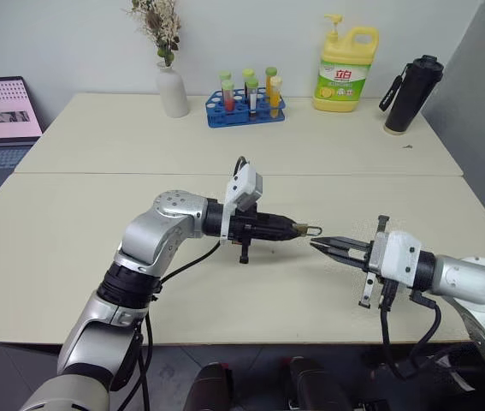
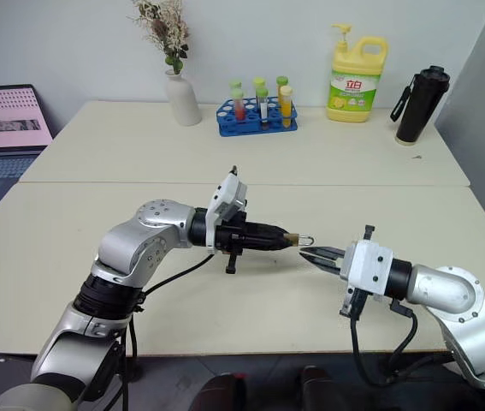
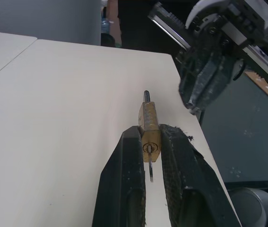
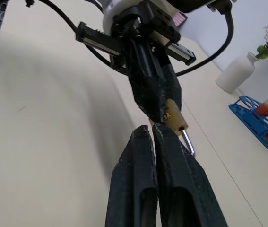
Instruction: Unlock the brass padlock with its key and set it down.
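My left gripper (image 1: 293, 229) is shut on the brass padlock (image 1: 298, 229) and holds it above the table (image 1: 71, 248), pointing sideways toward the right arm. The silvery shackle (image 1: 313, 229) sticks out past the fingertips. In the left wrist view the padlock (image 3: 148, 124) sits clamped between the two fingers, and the key (image 3: 150, 163) stands out of its keyhole on the near face. My right gripper (image 1: 318, 245) is shut with nothing between its fingers. Its tips lie just beside and slightly below the padlock (image 4: 173, 116), apart from it.
Along the far edge of the table stand a white vase (image 1: 172, 87), a blue test-tube rack (image 1: 245, 107), a yellow detergent bottle (image 1: 345, 73) and a black flask (image 1: 411, 94). A laptop (image 1: 1, 120) sits off to the left.
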{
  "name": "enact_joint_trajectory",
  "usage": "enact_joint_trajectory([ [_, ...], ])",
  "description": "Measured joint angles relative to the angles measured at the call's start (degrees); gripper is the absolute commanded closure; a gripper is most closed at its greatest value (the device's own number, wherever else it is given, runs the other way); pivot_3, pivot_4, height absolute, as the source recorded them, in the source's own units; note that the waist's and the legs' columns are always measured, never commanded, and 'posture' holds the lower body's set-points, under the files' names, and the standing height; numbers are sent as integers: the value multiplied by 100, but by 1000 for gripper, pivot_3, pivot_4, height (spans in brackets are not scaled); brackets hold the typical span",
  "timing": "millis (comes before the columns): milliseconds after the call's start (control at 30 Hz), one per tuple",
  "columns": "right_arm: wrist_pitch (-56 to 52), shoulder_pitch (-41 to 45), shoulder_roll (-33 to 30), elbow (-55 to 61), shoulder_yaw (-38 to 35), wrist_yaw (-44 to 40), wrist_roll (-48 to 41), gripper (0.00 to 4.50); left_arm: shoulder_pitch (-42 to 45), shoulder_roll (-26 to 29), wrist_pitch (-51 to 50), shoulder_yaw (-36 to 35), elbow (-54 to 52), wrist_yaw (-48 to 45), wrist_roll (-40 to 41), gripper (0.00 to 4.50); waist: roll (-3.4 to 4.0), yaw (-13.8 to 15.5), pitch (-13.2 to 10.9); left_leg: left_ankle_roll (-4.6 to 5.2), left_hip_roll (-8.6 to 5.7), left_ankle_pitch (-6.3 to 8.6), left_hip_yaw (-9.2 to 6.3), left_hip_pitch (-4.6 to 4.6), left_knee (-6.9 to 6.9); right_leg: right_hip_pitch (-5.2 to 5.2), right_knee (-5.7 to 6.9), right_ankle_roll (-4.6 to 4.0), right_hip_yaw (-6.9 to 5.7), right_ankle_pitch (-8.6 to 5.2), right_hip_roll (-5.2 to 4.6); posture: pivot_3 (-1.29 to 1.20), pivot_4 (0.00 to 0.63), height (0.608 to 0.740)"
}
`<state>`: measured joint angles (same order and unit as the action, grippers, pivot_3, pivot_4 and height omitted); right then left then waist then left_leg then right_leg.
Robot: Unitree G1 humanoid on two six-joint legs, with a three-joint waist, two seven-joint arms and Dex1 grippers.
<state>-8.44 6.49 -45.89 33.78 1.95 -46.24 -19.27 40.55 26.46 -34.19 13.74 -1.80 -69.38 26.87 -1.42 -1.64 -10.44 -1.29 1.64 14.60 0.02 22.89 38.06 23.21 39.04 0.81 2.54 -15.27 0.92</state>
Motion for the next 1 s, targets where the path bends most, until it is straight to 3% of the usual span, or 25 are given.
enact_joint_trajectory([
  [467,-244,590,142,-518,21,-332,32,4500,-230,148,89,16,-337,-7,-18,4333,0,-1,0,0,1,0,1,0,0,1,0,0,-1,0,0,0,150,740],
  [1000,-98,652,200,-586,41,-473,182,4500,-278,223,-62,15,-508,-128,98,4333,0,-2,0,0,2,0,0,0,-1,1,0,0,0,0,0,0,150,740],
])
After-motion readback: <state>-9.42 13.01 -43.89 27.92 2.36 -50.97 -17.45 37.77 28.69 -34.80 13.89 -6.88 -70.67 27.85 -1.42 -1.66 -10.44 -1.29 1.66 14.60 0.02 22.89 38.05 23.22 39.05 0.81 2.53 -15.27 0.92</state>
